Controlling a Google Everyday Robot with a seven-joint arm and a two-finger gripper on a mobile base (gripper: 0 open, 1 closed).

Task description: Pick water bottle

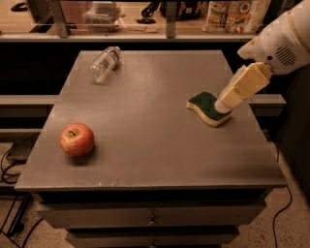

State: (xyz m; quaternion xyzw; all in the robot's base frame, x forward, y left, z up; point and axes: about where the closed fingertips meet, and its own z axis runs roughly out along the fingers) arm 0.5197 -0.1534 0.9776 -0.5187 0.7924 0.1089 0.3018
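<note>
The water bottle is clear crinkled plastic and lies on its side at the far left of the grey table. The gripper comes in from the upper right on a white arm, its tan end above the green and yellow sponge. It is far to the right of the bottle and nearer the camera. Nothing shows in the gripper.
A red apple sits near the table's front left corner. The sponge lies at the right side of the table. A shelf with bags and boxes runs behind the table. Cables lie on the floor at the left.
</note>
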